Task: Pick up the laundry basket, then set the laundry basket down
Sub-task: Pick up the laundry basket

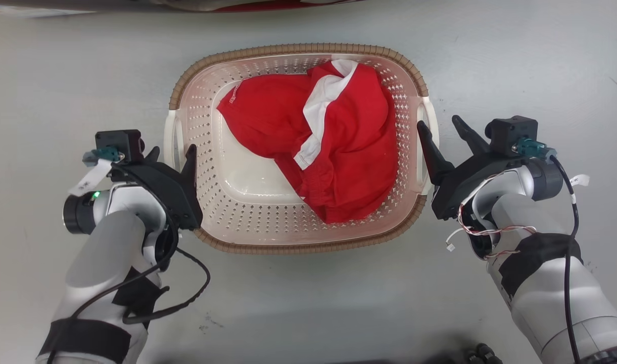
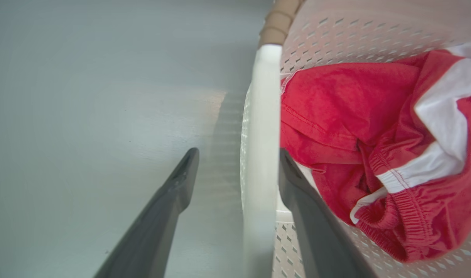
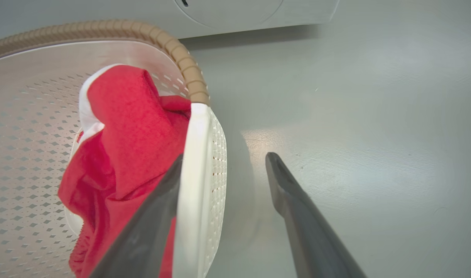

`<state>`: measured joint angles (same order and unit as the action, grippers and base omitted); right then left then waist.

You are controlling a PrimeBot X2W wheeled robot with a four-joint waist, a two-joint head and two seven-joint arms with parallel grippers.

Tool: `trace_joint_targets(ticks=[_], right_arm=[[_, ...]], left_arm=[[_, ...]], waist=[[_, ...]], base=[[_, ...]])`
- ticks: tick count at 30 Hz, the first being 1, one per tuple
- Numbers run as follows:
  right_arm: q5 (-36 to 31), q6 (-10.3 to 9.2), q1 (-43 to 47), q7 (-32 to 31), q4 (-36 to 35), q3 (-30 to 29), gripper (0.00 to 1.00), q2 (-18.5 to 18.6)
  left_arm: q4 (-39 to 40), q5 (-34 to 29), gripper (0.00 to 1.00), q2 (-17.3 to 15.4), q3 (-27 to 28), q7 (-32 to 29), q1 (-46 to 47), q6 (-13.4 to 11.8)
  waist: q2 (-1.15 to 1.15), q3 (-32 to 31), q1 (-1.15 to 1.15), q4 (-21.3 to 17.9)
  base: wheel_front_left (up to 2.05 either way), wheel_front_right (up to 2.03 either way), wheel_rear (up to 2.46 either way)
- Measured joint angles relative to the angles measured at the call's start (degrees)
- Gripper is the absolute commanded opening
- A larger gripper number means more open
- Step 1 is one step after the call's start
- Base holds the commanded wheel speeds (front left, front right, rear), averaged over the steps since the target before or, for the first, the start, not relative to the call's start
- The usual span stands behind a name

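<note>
**Laundry basket (image 1: 298,49) straddled at both handles**

It rests on the floor (image 1: 308,303) between the arms, a red garment (image 1: 348,151) inside. The left gripper (image 1: 173,150) and right gripper (image 1: 438,122) stand spread apart, each with a white handle (image 1: 170,132) between its fingers, unclamped.

1. The floor (image 1: 308,303) is pale grey, smooth and faintly glossy, and runs across the whole head view.
2. The laundry basket (image 1: 298,248) stands on the floor at upper centre of the frame.
3. A white appliance (image 3: 297,11) meets the floor along the top edge of the right wrist view, beyond the basket.
4. Small dark scuff marks (image 1: 207,321) show at lower centre-left.
5. Small dark rounded items (image 1: 482,351) sit at the bottom edge, right of centre; what they are cannot be told.
</note>
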<state>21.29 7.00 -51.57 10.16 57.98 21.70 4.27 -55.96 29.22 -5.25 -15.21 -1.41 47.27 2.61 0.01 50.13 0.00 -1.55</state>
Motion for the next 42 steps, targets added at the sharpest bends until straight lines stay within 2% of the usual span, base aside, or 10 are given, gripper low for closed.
trace_joint_targets(ticks=[2,3,4,5,21,42], right_arm=[[0.4,0.05,-0.6,0.0,0.7,0.2,1.0,-0.1],[0.5,0.07,-0.9,0.0,1.0,0.2,1.0,-0.2],[0.6,0.08,-1.0,0.0,1.3,0.3,0.43,-0.2],[0.7,0.12,-1.1,0.0,1.5,0.4,0.0,-0.3],[3.1,0.57,-3.0,-0.1,6.9,1.5,0.0,-1.5],[7.3,0.66,-0.3,-5.7,11.6,4.2,0.0,-2.0]], left_arm=[[-0.9,0.4,1.0,0.1,0.0,0.0,0.9,0.2],[-1.1,0.5,0.92,0.1,0.0,0.0,1.2,0.5],[-1.5,0.5,0.49,0.1,0.0,0.0,1.6,0.5],[-1.7,0.5,0.0,0.2,0.0,0.0,1.9,0.5],[-8.3,1.6,0.0,2.7,-0.5,0.0,4.0,2.0],[-15.7,3.4,0.0,4.4,-0.4,-3.4,3.3,3.0]], waist=[[0.0,0.1,0.0,0.0],[0.0,0.2,0.0,0.0],[-0.01,0.3,0.0,0.0],[-0.01,0.3,0.0,0.0],[0.0,-1.7,0.0,0.3],[-0.01,-13.0,0.0,0.7]], base=[[0.0,0.0,0.0],[0.0,0.0,0.0],[0.0,0.0,0.0],[0.0,0.0,0.0],[0.0,0.0,0.0],[0.0,0.0,0.0]])
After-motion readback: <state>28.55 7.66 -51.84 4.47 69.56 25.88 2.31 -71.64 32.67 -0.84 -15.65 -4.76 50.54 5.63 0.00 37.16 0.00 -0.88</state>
